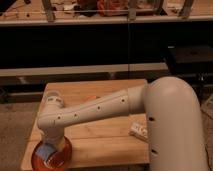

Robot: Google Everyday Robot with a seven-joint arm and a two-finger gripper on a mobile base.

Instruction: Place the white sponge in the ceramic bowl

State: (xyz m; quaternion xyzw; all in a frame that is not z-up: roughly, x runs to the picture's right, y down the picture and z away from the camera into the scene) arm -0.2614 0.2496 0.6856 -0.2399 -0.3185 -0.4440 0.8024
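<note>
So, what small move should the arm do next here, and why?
Probably lift straight up. The gripper is low over the bowl at the front left corner of the table, and a pale piece, likely the sponge, seems to lie inside it already.

I am looking at the white arm [100, 107] lying across the wooden surface [105, 145] from the right edge towards the front-left corner. The gripper [51, 143] is hanging down into the ceramic bowl [66, 156], which is sitting at that corner. A pale patch, seemingly the white sponge [46, 150], is showing under it inside the bowl. A small packet [139, 131] is lying near the right edge.
</note>
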